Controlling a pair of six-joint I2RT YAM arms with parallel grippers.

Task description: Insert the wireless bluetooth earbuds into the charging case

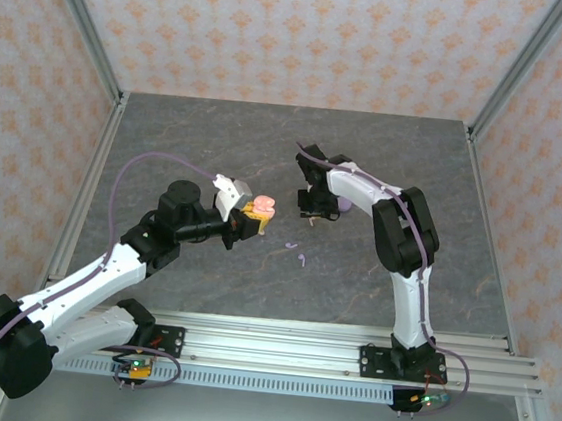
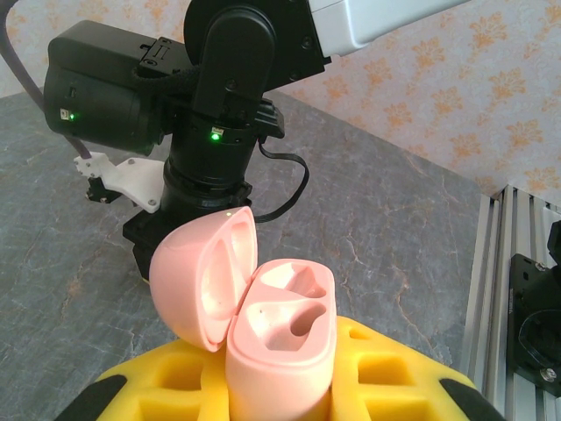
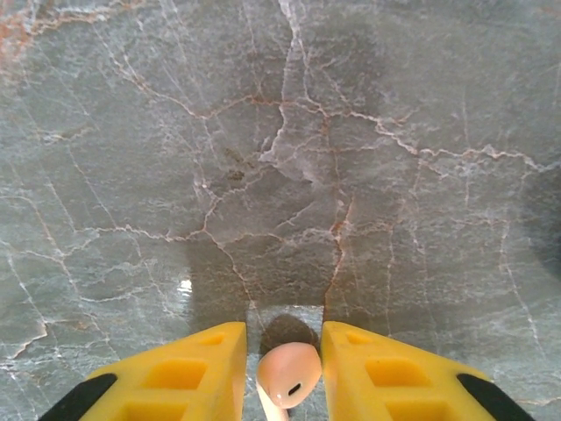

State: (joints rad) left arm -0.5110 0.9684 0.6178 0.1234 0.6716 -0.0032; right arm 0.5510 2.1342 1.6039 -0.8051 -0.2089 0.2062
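I'm seeing left gripper clenching open pink charging case; right gripper pointing down, pink earbud between fingers, grip unclear.

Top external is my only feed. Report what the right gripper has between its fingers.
Observer: On the right wrist camera, a small pale pink plastic earbud sits between the right gripper's yellow fingers; whether it's clamped, I cannot tell.
Operator: Describe the left gripper's load.
Observer: The left gripper is shut on a pale pink rounded plastic charging case, lid hinged open.
Operator: Check its sockets.
Observer: Both sockets are empty.
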